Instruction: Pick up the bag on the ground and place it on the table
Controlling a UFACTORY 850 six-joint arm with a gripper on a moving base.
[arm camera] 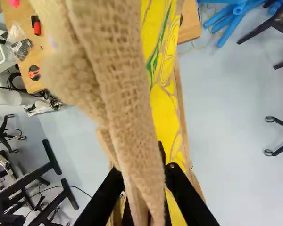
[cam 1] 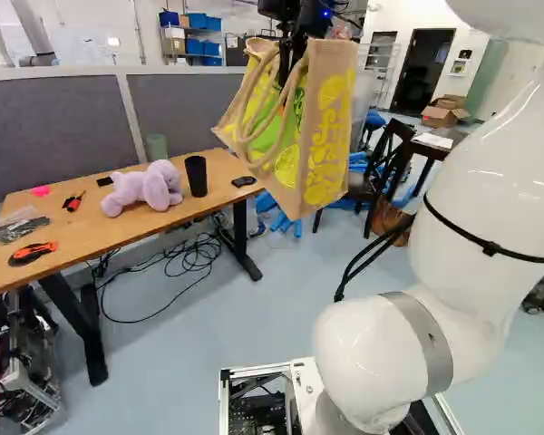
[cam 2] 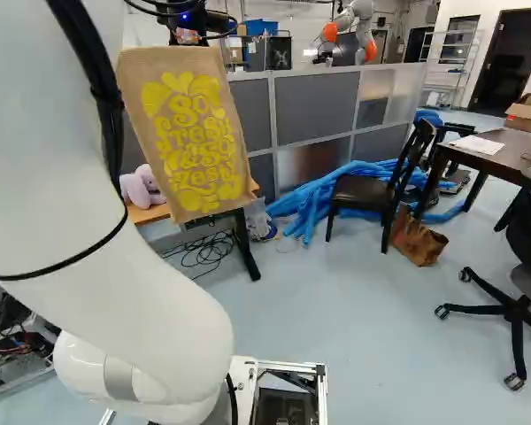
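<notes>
At the top of the left base view my gripper (cam 1: 295, 50) is partly hidden by the bag's straps. The tan bag (cam 1: 325, 136) with yellow print hangs in the air below it, overlapping the table's right end in that view. From the right base view, the bag's printed side (cam 2: 190, 133) faces me, slightly tilted. In the wrist view my gripper (arm camera: 144, 178) is shut on the bag's looped handle (arm camera: 127, 103), which passes between the two fingers and covers much of the view. The wooden table (cam 1: 82, 231) stands at the left of the left base view.
On the table are a purple plush toy (cam 1: 145, 187), a black cup (cam 1: 197, 176), a phone and tools. Cables lie beneath it. A chair (cam 2: 367, 190), brown bag (cam 2: 418, 241), blue tubes (cam 2: 314, 199) and dark table stand farther right. Another robot (cam 2: 354, 19) is behind the partition.
</notes>
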